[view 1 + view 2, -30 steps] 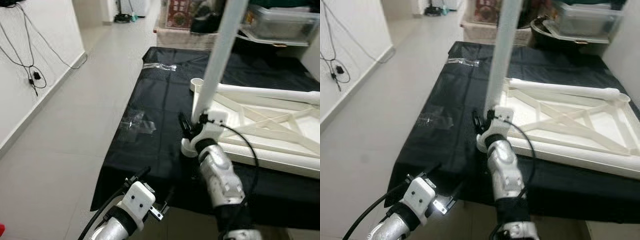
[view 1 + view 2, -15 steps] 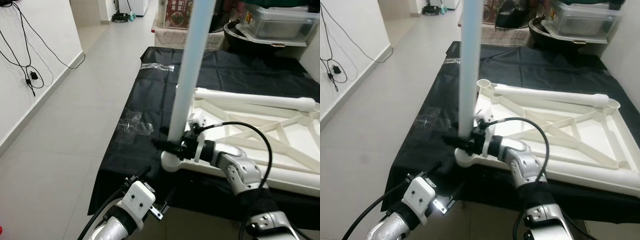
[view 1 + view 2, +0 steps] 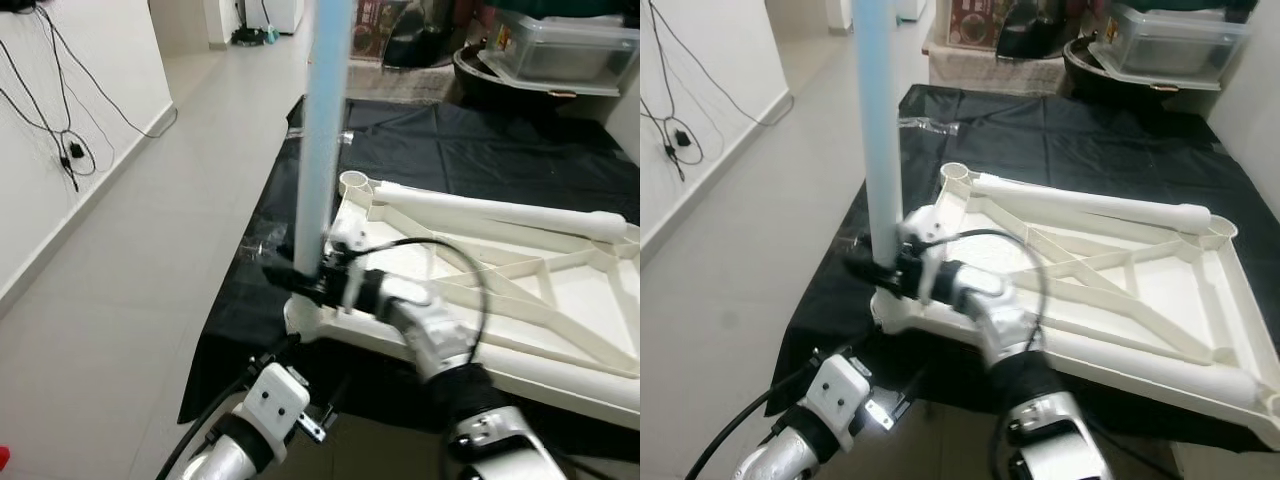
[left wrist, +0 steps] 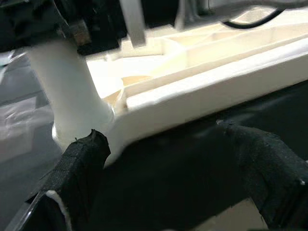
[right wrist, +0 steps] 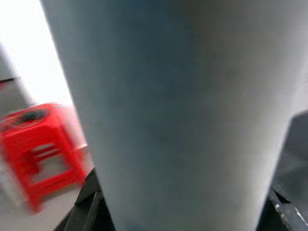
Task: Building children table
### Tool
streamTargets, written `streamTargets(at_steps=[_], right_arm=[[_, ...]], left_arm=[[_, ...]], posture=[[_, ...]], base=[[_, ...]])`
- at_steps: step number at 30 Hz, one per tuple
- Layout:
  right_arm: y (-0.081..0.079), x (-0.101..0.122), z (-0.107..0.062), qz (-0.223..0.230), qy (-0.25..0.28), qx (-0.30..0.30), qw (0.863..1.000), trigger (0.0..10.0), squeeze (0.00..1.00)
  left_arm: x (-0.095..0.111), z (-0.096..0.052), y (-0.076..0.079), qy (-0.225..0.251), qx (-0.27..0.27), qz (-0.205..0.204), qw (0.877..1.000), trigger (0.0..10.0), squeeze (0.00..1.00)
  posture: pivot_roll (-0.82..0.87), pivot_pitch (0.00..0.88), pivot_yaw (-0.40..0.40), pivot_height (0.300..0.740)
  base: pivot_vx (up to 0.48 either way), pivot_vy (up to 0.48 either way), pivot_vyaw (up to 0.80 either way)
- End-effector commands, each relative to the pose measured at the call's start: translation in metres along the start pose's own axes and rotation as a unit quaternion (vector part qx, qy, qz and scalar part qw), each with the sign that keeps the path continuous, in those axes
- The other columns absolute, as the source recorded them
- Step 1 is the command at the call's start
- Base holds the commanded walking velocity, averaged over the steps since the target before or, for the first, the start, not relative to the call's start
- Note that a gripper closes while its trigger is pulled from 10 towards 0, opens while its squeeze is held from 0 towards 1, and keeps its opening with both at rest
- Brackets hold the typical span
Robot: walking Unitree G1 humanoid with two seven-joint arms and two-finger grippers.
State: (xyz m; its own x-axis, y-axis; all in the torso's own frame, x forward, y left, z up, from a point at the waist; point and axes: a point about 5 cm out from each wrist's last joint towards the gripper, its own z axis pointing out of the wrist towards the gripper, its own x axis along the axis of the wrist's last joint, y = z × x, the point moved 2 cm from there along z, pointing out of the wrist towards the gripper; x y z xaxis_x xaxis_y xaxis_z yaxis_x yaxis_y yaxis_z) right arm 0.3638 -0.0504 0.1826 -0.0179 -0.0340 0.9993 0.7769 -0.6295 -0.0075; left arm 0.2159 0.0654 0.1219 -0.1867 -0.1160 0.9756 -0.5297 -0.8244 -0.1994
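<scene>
**Table leg held upright at the corner of the overturned top**

The white children's tabletop (image 3: 1110,290) lies upside down on a counter (image 3: 1060,140) draped in black cloth, its ribbed underside facing up. At the corner nearest the robot's left, a pale blue-white table leg (image 3: 322,150) stands upright in the corner socket (image 3: 898,312). The right pincer (image 3: 298,283) is clamped on the leg low down, just above the socket, with the silver right arm reaching across the tabletop's near edge. In the right wrist view the leg (image 5: 178,115) sits right between the fingers, with a red plastic stool (image 5: 41,144) blurred behind it.

The left pincer (image 4: 173,178) is level with the counter's near edge, its fingers apart and holding nothing; the socket's base is just beyond one fingertip (image 4: 89,149).

A second leg (image 3: 1090,205) lies flat along the far side of the tabletop, next to an open corner socket (image 3: 954,172). Clear plastic wrapping (image 3: 930,124) lies on the cloth further back. Beyond the counter sit a clear storage bin (image 3: 1165,40) and a dark basin (image 3: 1095,60). Black cables (image 3: 60,110) hang down the wall on the left.
</scene>
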Motion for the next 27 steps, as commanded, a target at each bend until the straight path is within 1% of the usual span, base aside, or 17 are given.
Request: streamTargets(at_steps=[1,4,5,7,8,10,11,12,14,15,19,21,22,23,24,25,27], right_arm=[[0.027,-0.015,-0.013,0.037,-0.021,-0.14,0.989,0.0,0.0],[0.027,-0.015,-0.013,0.037,-0.021,-0.14,0.989,0.0,0.0],[0.045,-0.016,-0.026,0.042,-0.017,-0.258,0.965,0.0,0.0],[0.045,-0.016,-0.026,0.042,-0.017,-0.258,0.965,0.0,0.0],[0.052,-0.015,-0.046,0.04,-0.002,-0.384,0.922,0.0,0.0],[0.052,-0.015,-0.046,0.04,-0.002,-0.384,0.922,0.0,0.0],[0.048,-0.016,-0.064,0.048,0.011,-0.472,0.88,0.0,0.0],[0.042,-0.018,-0.076,0.058,0.017,-0.523,0.85,0.0,0.0],[0.042,-0.018,-0.076,0.058,0.017,-0.523,0.85,0.0,0.0],[0.036,-0.021,-0.079,0.071,0.016,-0.543,0.837,0.0,0.0],[0.032,-0.025,-0.071,0.076,0.016,-0.547,0.834,0.0,0.0],[0.032,-0.025,-0.071,0.076,0.016,-0.547,0.834,0.0,0.0],[0.029,-0.02,-0.056,0.082,0.044,-0.495,0.864,10.0,1.0],[0.026,-0.013,-0.05,0.068,0.063,-0.463,0.881,10.0,1.0],[0.026,-0.013,-0.05,0.068,0.063,-0.463,0.881,10.0,1.0],[0.025,-0.008,-0.046,0.054,0.079,-0.441,0.892,10.0,1.0],[0.025,-0.008,-0.046,0.054,0.079,-0.441,0.892,10.0,1.0]], left_arm=[[-0.003,-0.001,0.001,-0.007,-0.002,0.0,1.0,10.0,0.0],[-0.003,-0.001,0.001,-0.007,-0.002,0.0,1.0,10.0,0.0],[-0.003,-0.001,0.001,-0.008,-0.002,0.0,1.0,10.0,0.0],[-0.003,-0.001,0.001,-0.008,-0.002,0.0,1.0,10.0,0.0],[-0.004,-0.001,0.001,-0.008,-0.004,-0.001,1.0,10.0,0.0],[-0.004,-0.001,0.001,-0.008,-0.004,-0.001,1.0,10.0,0.0],[-0.004,-0.001,0.001,-0.008,-0.004,0.0,1.0,10.0,0.0],[-0.004,-0.001,0.001,-0.009,-0.005,0.0,1.0,10.0,0.0],[-0.004,-0.001,0.001,-0.009,-0.005,0.0,1.0,10.0,0.0],[-0.005,-0.001,0.001,-0.009,-0.005,0.0,1.0,10.0,0.0],[-0.005,0.0,0.001,-0.008,-0.005,0.001,1.0,10.0,0.0],[-0.005,0.0,0.001,-0.008,-0.005,0.001,1.0,10.0,0.0],[-0.004,0.0,0.001,-0.008,-0.004,0.001,1.0,10.0,0.0],[-0.004,0.0,0.0,-0.008,-0.004,0.0,1.0,10.0,0.0],[-0.004,0.0,0.0,-0.008,-0.004,0.0,1.0,10.0,0.0],[-0.004,0.0,0.0,-0.008,-0.004,0.0,1.0,10.0,0.0],[-0.004,0.0,0.0,-0.008,-0.004,0.0,1.0,10.0,0.0]], posture=[[0.09,0.107,-0.054,0.74],[0.09,0.107,-0.054,0.74],[0.08,0.105,-0.051,0.74],[0.08,0.105,-0.051,0.74],[0.08,0.101,-0.05,0.74],[0.08,0.101,-0.05,0.74],[0.08,0.095,-0.048,0.74],[0.09,0.093,-0.048,0.74],[0.09,0.093,-0.048,0.74],[0.09,0.091,-0.047,0.74],[0.08,0.097,-0.049,0.74],[0.08,0.097,-0.049,0.74],[0.08,0.104,-0.047,0.74],[0.08,0.105,-0.046,0.74],[0.08,0.105,-0.046,0.74],[0.08,0.106,-0.046,0.74],[0.08,0.106,-0.046,0.74]], base=[[0.0,0.0,0.0],[0.0,0.0,0.0],[0.0,0.0,0.0],[0.0,0.0,0.0],[0.0,0.0,0.0],[0.0,0.0,0.0],[0.0,0.0,0.0],[0.0,0.0,0.0],[0.0,0.0,0.0],[0.0,0.0,0.0],[0.0,0.0,0.0],[0.0,0.0,0.0],[0.0,0.0,0.0],[0.0,0.0,0.0],[0.0,0.0,0.0],[0.0,0.0,0.0],[0.0,0.0,0.0]])
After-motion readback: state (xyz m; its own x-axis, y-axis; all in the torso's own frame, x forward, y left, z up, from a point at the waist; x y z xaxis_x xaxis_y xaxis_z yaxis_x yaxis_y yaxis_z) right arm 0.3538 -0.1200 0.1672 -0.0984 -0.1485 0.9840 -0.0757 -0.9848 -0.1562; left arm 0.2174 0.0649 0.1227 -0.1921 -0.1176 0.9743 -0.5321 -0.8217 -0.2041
